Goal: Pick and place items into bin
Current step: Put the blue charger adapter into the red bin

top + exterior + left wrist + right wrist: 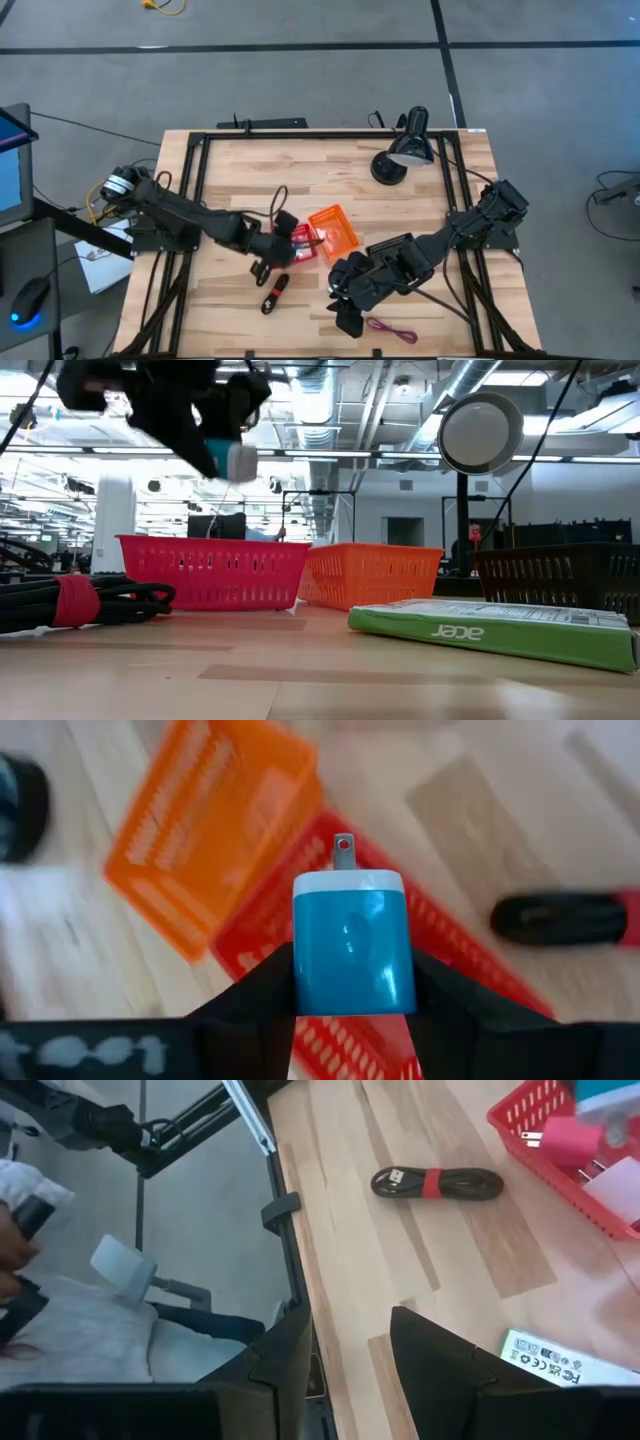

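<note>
My left gripper (352,982) is shut on a blue cube (353,948) with a white cap and a metal prong. It hangs in the air above the red bin (215,570), as the low view shows (232,460). The red bin (560,1150) holds a bright pink cube (572,1138) and a pale pink cube (612,1184). The black-and-red stick-like bundle (275,292) lies on the table near the bin. A thin maroon cord (392,328) lies at the near edge. My right gripper (350,1350) is open, high over the table beside the printed card (560,1363). My left gripper pinches the blue cube between its two fingers, which sit on two opposite side faces (300,975) at the end away from the prong. The fingers slant down from the table's left. The cube is lifted clear above the red bin, prong (344,848) pointing away from the gripper.
An orange bin (335,228) stands against the red bin (303,243). A black desk lamp (405,152) stands at the far right. The low view shows a dark basket (560,580) at the right. A person (60,1330) sits beyond the table edge.
</note>
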Controlling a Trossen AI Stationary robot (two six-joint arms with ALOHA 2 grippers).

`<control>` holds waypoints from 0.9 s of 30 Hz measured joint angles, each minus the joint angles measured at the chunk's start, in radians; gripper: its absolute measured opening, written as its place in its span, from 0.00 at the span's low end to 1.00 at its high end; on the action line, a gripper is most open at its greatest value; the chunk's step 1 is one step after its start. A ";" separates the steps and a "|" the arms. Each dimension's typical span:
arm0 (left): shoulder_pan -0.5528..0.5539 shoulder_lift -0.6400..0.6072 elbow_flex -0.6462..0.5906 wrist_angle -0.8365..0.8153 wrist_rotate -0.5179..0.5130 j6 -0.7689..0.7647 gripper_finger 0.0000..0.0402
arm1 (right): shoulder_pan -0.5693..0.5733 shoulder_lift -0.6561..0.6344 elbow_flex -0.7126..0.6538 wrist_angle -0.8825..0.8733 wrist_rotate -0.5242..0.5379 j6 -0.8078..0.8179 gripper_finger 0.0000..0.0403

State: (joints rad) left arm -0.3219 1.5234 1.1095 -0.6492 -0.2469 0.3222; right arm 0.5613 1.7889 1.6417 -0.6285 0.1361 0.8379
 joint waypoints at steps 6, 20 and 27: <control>0.106 0.000 0.000 -0.029 0.134 0.026 0.34 | 0.016 0.000 0.000 -0.004 0.001 0.000 0.33; 0.205 0.138 0.000 -0.004 0.315 0.095 0.35 | 0.069 0.000 0.000 -0.005 0.053 0.003 0.33; 0.204 0.225 0.001 -0.018 0.329 0.167 0.36 | 0.103 0.000 0.000 -0.005 0.053 0.027 0.33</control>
State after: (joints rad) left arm -0.1177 1.7483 1.1106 -0.6674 0.0823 0.4895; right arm 0.6647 1.7885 1.6421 -0.6337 0.1889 0.8646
